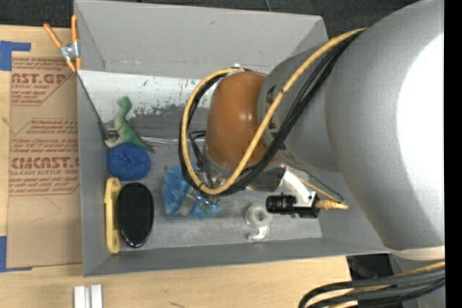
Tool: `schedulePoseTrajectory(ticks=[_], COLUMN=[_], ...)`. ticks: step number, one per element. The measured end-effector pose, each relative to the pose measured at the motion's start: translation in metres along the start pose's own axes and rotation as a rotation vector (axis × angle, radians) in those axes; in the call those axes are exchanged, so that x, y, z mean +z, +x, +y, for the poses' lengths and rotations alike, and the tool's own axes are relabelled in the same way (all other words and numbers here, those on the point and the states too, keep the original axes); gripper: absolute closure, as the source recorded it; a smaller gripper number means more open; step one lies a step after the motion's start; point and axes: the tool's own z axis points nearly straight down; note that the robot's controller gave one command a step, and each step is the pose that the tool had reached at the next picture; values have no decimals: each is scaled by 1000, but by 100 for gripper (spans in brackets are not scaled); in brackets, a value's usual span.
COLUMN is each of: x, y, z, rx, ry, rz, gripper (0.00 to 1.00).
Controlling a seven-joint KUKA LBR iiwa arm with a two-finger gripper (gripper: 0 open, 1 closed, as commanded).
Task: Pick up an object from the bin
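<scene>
End effector (205, 188) | over bin (180, 40) middle | blue crumpled piece (175, 190) just beside

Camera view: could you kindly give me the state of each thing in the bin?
green toy dinosaur: lying by the left wall.
blue ball: resting against the dinosaur.
black oval thing and yellow tool beside it: flat in the near-left corner.
light blue crumpled piece: on the floor, beside the wrist.
small clear piece: lying alone near the front wall.
orange-covered wrist: lowered into the bin.
</scene>
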Motion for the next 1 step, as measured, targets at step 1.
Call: schedulePoseTrajectory(ticks=[1], x=[-14], y=[-31], z=[-33], rx=[-39], ry=[-2], rz=[-5], gripper=[100])
